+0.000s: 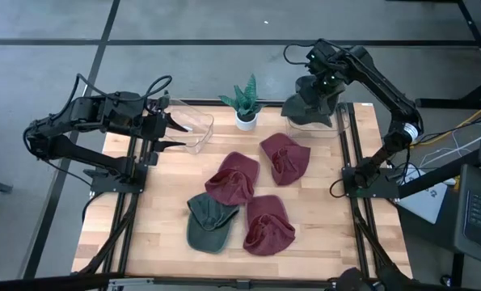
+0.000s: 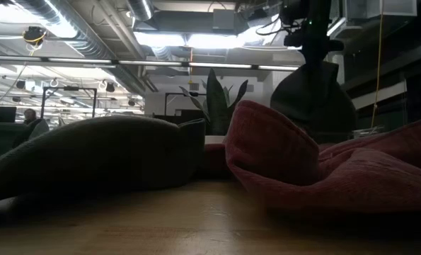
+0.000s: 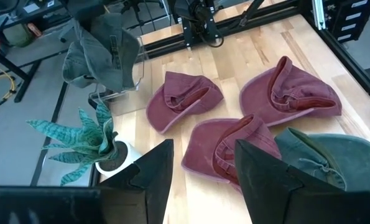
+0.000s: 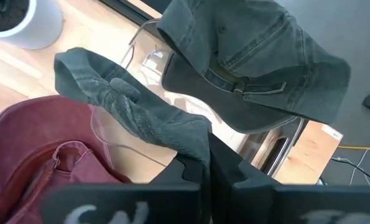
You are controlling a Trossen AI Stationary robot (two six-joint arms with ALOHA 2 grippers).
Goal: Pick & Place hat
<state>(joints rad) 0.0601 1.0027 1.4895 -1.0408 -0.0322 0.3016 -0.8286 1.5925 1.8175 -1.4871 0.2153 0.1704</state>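
Right pincer point(image 4: 204, 163) clamped on grey hat point(image 4: 253, 62).

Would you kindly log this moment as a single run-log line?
right claw: shut on grey-green hat, above clear bin | left claw: open, at other clear bin | four hats on table

Two black, six-jointed robot arms, the left arm point(image 1: 78, 121) and the right arm point(image 1: 377, 81), are looped with black cables; the left gripper point(image 3: 200, 180) ends in narrow, tapering, matte-dark fingers point(image 3: 153, 177).
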